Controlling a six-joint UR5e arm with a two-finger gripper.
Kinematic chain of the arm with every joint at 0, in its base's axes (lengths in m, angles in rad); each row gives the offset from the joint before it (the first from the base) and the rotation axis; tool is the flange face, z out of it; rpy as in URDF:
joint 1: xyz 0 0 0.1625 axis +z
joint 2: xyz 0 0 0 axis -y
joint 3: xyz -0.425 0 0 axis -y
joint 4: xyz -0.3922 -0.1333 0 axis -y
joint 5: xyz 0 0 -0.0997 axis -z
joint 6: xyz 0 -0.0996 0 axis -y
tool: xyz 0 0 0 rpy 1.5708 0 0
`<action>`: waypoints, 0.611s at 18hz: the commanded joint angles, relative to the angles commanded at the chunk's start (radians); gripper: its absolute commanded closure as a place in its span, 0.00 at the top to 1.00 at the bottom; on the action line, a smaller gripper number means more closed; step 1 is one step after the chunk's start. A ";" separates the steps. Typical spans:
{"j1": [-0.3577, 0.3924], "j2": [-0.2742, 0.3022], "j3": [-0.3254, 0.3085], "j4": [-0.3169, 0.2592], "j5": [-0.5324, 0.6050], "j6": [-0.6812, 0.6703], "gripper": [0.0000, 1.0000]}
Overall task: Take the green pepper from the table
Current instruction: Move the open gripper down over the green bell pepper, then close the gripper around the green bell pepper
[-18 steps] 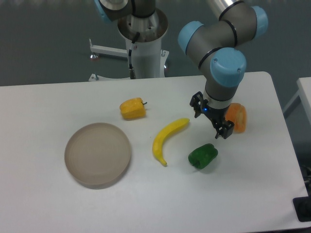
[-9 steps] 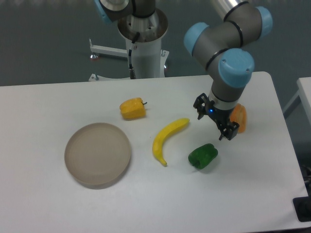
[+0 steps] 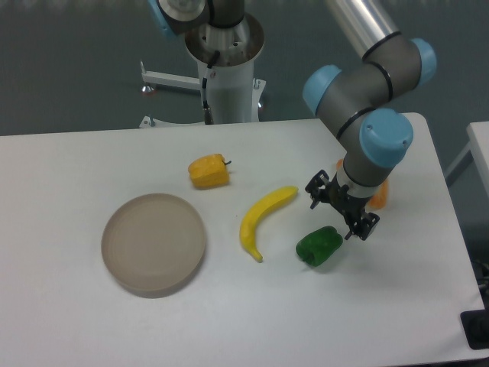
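Note:
The green pepper [image 3: 318,246] lies on the white table [image 3: 229,321], right of the middle, glossy and dark green. My gripper [image 3: 341,212] hangs above and to the right of it, open, with nothing between its black fingers. One fingertip [image 3: 365,228] looks close to the pepper's upper right side; it does not touch.
A banana [image 3: 262,219] lies left of the green pepper. A yellow pepper [image 3: 208,171] sits farther back left. An orange pepper [image 3: 379,193] is mostly hidden behind my wrist. A round beige plate [image 3: 153,242] rests at the left.
My gripper has moved down and slightly right, closer to the green pepper, and now covers more of the orange pepper. The objects have not moved.

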 joint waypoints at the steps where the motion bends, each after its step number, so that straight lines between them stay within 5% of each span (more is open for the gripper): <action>1: 0.000 -0.011 0.000 0.005 0.000 0.000 1.00; 4: -0.005 -0.029 -0.005 0.051 0.000 0.000 1.00; 11: -0.021 -0.054 -0.017 0.055 0.002 -0.006 1.00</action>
